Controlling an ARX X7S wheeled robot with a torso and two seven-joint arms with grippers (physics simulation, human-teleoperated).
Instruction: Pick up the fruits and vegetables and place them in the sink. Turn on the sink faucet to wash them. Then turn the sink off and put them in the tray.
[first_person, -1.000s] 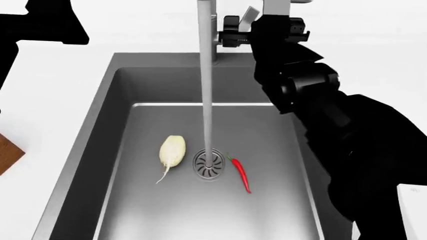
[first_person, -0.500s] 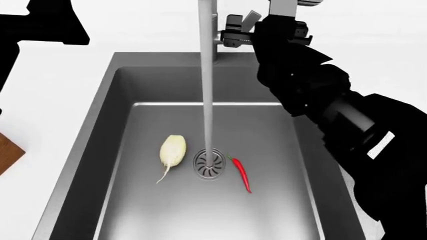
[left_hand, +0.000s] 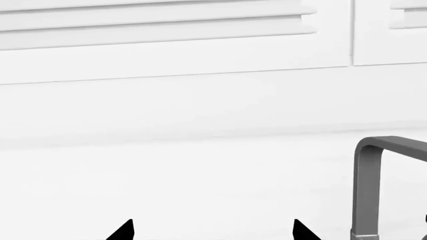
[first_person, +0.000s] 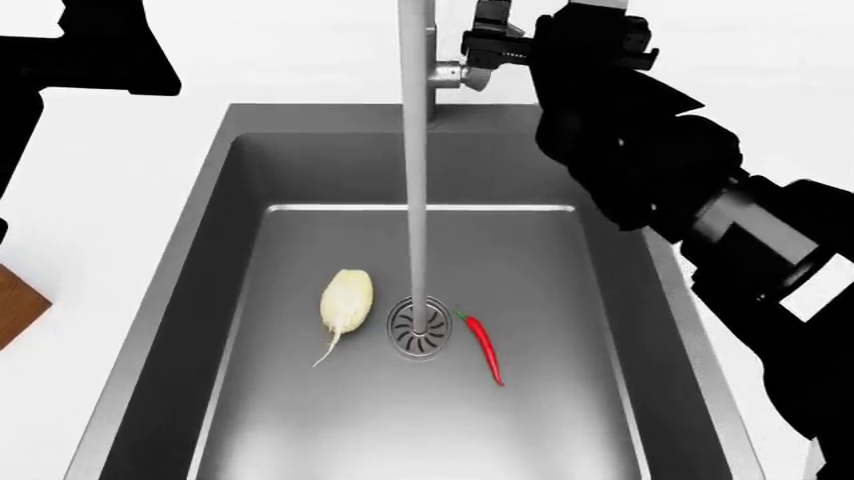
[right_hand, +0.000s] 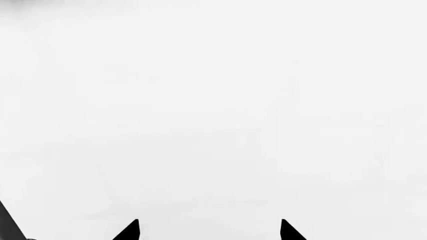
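Your right arm's black pincer (first_person: 483, 35) sits at the back of the large rectangular dark grey metal sink (first_person: 187, 300), right beside the small side lever handle (first_person: 447, 72) of the tall slim grey steel faucet (first_person: 415, 150); from the head view you cannot tell whether the fingers touch the lever. In the right wrist view only two black pointed fingertips (right_hand: 129, 231) show, set apart with bare white between them, so the pincer stands open and holds nothing.

Your left pincer (left_hand: 212, 231) shows likewise in its wrist view as two dark tips (left_hand: 122, 232), spread wide, empty; beyond it, white louvred panels (left_hand: 160, 25) and the squared matte steel bend of the faucet (left_hand: 367, 170). In the head view the left arm (first_person: 80, 50) is a black mass at the far left, over the white surface (first_person: 107, 160).

On the brushed basin floor: the pale cream oblong root vegetable (first_person: 346, 300), smooth, thin tail curling toward you, lies just left of the round slotted steel drain (first_person: 419, 330); the small slim red chili pepper (first_person: 481, 345), glossy, green stem toward the drain, lies just right of it; neither touches the other. The faucet's straight spout runs down the view, its end over the drain; whether water flows you cannot tell.

A brown wooden corner (first_person: 19, 305) shows at the left edge on the surface.
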